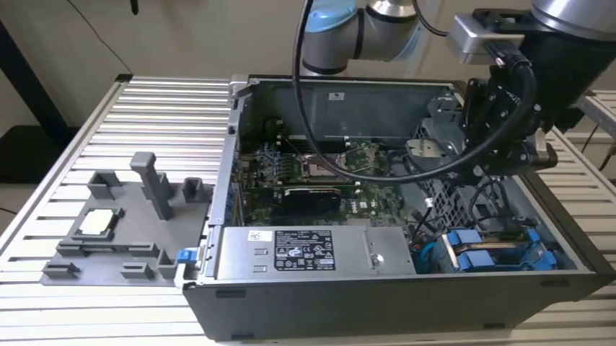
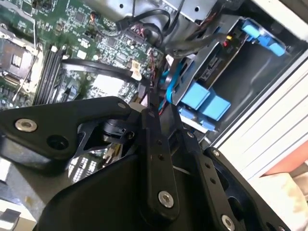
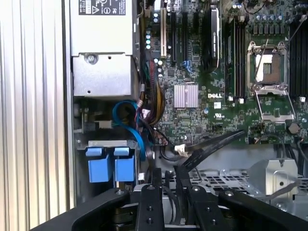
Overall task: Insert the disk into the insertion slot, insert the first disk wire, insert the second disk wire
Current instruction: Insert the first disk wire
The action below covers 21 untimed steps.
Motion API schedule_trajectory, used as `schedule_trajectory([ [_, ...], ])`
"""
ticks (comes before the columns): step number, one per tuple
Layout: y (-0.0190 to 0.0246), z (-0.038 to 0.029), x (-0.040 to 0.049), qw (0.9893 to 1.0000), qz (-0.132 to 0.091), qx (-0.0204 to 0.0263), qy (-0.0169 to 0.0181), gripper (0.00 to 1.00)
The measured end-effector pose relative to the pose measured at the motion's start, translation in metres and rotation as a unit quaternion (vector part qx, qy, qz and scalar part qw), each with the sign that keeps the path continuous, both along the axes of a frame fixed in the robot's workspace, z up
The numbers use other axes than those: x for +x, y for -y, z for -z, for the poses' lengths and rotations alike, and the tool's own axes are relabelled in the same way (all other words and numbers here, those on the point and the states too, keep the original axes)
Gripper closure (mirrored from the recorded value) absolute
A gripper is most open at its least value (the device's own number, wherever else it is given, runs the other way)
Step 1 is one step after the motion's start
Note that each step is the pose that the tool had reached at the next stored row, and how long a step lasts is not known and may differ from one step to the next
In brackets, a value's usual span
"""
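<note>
The flat disk (image 1: 486,257) in its bright blue plastic frame sits inside the grey metal slot (image 3: 103,143), at the near corner of the open grey computer case (image 1: 385,303) on the exterior view's right. The black claw (image 3: 169,172) hangs just behind it, over a grey metal cage (image 3: 226,180) full of holes. The claw is open only a little. Farther back lies a bumpy green board (image 3: 202,125).
</note>
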<state>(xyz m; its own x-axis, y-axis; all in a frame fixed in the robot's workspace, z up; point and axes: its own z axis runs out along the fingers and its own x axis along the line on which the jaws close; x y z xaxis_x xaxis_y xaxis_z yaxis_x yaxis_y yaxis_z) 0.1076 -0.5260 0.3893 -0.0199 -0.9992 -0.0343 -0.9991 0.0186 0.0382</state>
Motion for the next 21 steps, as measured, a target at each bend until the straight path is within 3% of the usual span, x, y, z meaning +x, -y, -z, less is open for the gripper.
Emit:
schedule_trajectory([
  [5,-0.0089,0.0036,-0.0017,0.9999,-0.016,-0.0009,0.0030,0.73],
  [7,-0.0132,0.0058,-0.0019,0.9997,-0.022,-0.0016,0.0070,0.73],
  [9,-0.0167,0.0073,-0.0021,0.9995,-0.028,-0.0041,0.0138,0.73],
  [11,-0.0191,0.0081,-0.0023,0.9992,-0.032,-0.0096,0.0207,0.73],
  [16,-0.0234,0.0090,-0.0067,0.9982,-0.036,-0.0368,0.0316,0.73],
  [17,-0.0245,0.0096,-0.0089,0.9980,-0.036,-0.0402,0.0333,0.73],
  [21,-0.0280,0.0128,-0.0194,0.9972,-0.036,-0.0425,0.0493,0.73],
])
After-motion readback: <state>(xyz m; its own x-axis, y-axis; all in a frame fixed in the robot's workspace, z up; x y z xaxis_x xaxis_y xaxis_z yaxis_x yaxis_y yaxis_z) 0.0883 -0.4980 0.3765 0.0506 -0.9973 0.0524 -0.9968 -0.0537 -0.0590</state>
